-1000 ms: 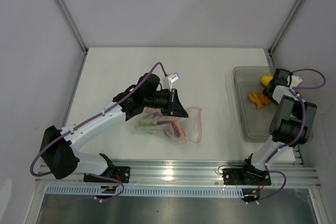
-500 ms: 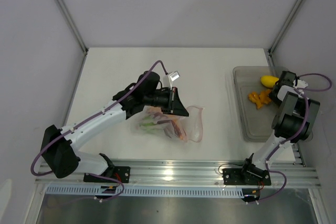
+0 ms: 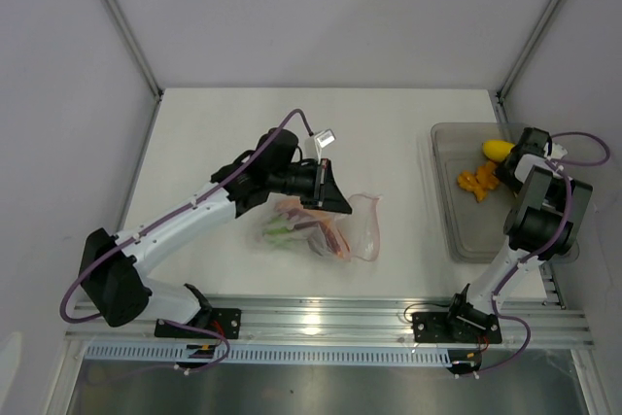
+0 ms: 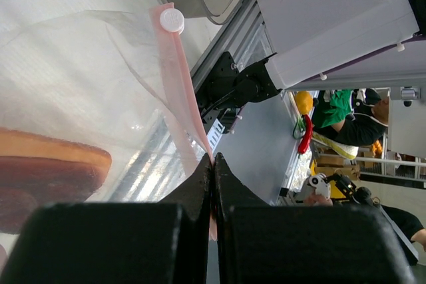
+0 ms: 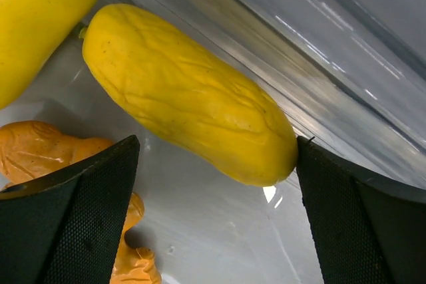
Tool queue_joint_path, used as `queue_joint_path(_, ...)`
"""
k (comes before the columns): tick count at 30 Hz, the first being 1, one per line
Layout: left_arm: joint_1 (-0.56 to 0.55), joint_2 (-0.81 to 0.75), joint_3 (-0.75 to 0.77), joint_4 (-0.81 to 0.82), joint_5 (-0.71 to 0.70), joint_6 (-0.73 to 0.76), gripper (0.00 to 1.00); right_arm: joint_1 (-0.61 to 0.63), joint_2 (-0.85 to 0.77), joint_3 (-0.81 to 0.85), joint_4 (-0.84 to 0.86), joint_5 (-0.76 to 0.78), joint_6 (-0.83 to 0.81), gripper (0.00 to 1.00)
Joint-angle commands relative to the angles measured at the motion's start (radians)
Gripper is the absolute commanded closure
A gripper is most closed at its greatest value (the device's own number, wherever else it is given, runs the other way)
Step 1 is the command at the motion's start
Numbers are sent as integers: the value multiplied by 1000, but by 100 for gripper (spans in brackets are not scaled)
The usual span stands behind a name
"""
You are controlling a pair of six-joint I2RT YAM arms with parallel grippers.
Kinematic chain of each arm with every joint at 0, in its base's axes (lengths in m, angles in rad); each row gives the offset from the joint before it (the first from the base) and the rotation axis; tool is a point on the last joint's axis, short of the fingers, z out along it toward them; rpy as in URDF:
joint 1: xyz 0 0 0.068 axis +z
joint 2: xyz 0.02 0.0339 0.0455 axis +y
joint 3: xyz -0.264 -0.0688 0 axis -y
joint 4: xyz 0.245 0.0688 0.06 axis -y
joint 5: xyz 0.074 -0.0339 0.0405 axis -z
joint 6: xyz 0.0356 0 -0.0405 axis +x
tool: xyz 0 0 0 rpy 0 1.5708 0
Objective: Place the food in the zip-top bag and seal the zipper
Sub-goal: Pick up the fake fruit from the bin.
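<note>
- The right tool [image 5: 216,141] is spread wide. A yellow oval piece [image 5: 190,121] lies right in front of it, in the gap between the two fingers, and one end is very near a finger.
- The job now looks like picking up that piece. The tool should go down until the piece sits deep in the gap, and only then squeeze.
- The piece is round and smooth, so it may roll or pop out. Squeezing it across the fat middle, slowly, is the best plan.
- An orange piece [image 5: 40,154] sits just beside one finger, and another yellow piece [image 5: 40,4] is past that. The fingers should not bump them or catch two at once.
- All three lie in the grey tray [image 3: 468,235], under the right tool.
- The left tool [image 4: 212,161] is pressed together on the pink zipper [image 4: 180,84] of the zip-top bag [image 3: 362,230]. The white slider [image 4: 172,20] is at the far end of the strip from this tool.
- The bag hangs from the left tool and sags onto the table [image 3: 224,123]. It should be held high and steady, with the mouth open.
- A brown piece [image 4: 46,164] is already inside the bag.
</note>
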Motion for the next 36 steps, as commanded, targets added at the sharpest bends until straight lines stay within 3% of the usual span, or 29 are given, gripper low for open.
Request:
queue_joint_path(1,8,11,43,21,44,8,100,-6,35,61,-13,-5,-3,4)
queue_joint_path(10,14,10,40,10,53,22,99,-8,42,76,-7,16,5,20)
queue_joint_path(11,14,11,40,9,53,24,99,-8,45,79,-7,13,5,25)
queue_joint_path(12,16,10,40,9,52,25,99,-8,48,82,-12,13,8,37)
queue_joint_path(15,19,13,35,10,58,24,100,-6,52,89,-17,2,8,49)
queue_joint_path(16,19,13,37,12,56,22,99,-5,51,87,-15,2,10,59)
queue_joint_path(19,20,16,27,21,61,17,99,3,43,75,-9,-1,6,77)
queue_joint_path(21,20,13,17,34,65,11,99,11,35,67,-6,-4,0,87)
queue_joint_path(24,20,8,9,42,70,5,100,30,26,53,-9,17,-3,96)
queue_joint_path(26,20,2,-2,51,70,1,99,46,8,46,-15,28,-6,100)
queue_joint_path(36,20,-52,-65,97,67,-35,99,152,-222,-25,-82,85,-20,100)
